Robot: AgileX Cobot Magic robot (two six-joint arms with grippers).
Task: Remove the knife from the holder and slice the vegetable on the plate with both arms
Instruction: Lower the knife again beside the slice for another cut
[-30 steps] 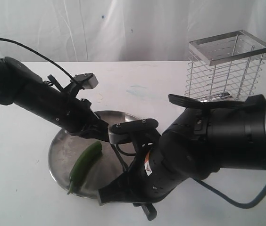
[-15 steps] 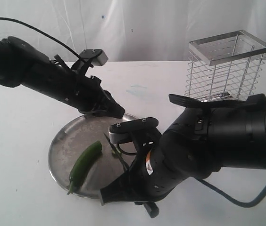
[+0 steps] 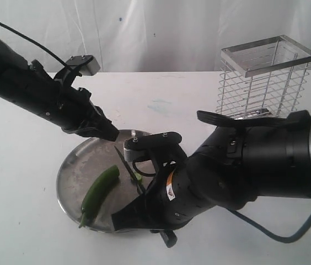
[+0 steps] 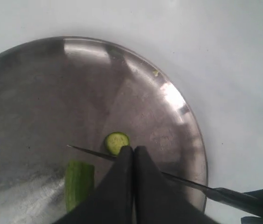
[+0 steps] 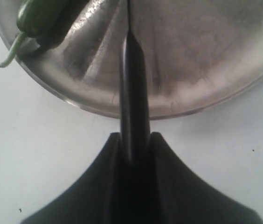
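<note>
Exterior view, nearest first: the right gripper (image 5: 133,140) has shifted slightly since a second ago, its jaws clamped on the black handle of the knife (image 3: 127,165). The blade's tip, covered by the other gripper a second ago, now shows plainly over the plate (image 3: 62,182). Farther in, the left gripper (image 3: 110,134) has lifted off the plate's middle and drawn back up and leftward, so it hovers over the far left rim, its jaws pressed together with nothing between them. A small round slice (image 4: 117,142) lies on the steel just beside the blade (pale green on its cut face). The knife's long axis runs from the handle at the plate's near edge away and leftward, with the tip over the middle. The vegetable (image 3: 99,190) lies on the plate's near left part, its stem tail toward the near rim and its cut end toward the centre, slanting away and rightward. The right arm (image 3: 255,160) is folded low over the surface (image 3: 23,232), its wrist turned toward the plate. The left arm (image 3: 23,88) slopes down from the upper left. At the back right stands the holder (image 3: 263,83), upright and well apart from the plate.
</note>
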